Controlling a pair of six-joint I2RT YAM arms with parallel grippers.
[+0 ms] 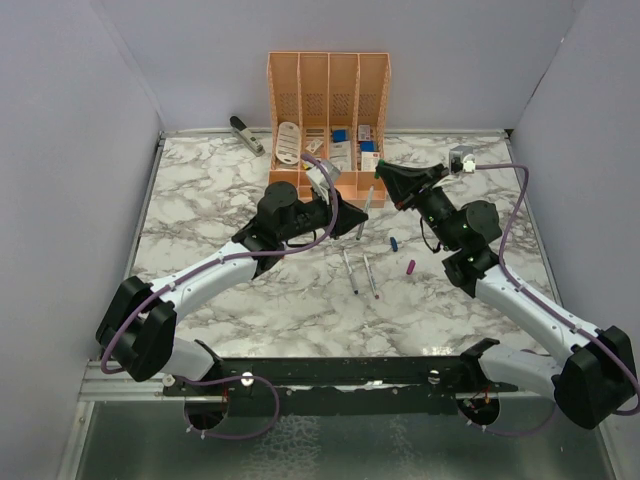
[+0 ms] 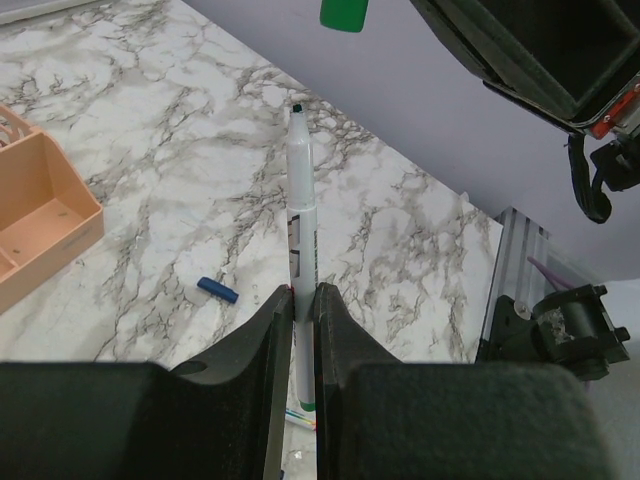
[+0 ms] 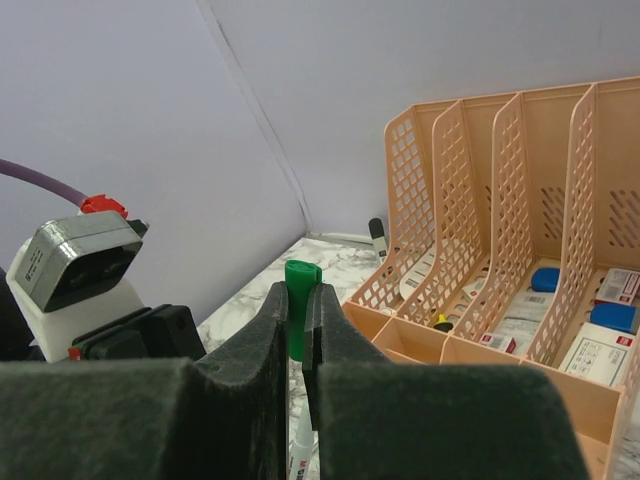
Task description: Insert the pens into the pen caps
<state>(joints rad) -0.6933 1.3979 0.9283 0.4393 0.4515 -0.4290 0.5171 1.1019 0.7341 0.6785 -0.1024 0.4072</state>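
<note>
- Left gripper (image 2: 303,300): jaws pressed together on the barrel of one pen (image 2: 300,190). The pen hangs in the air just in front of the orange organizer (image 1: 328,75), its dark tip pointing away from the wrist.
- Right gripper (image 3: 296,300): jaws pinching the green cap (image 3: 299,282), raised off the table in front of the organizer's right end.
- Step in hand, as judged: lining up tip and cap before insertion. The two stand apart and are not yet mated.
- The next move calls for setting the cap's mouth on the pen's axis, closing the gap along that axis, and pressing until seated. Both grips must hold without slip.
- Loose on the table, well in front of the organizer: two pens (image 1: 349,270) (image 1: 370,276), then the blue cap (image 1: 394,243) and the magenta cap (image 1: 410,266) to their right.
- Hard to make out: which way the green cap's mouth faces. The remaining pens and the yellow and red caps cannot be located.
</note>
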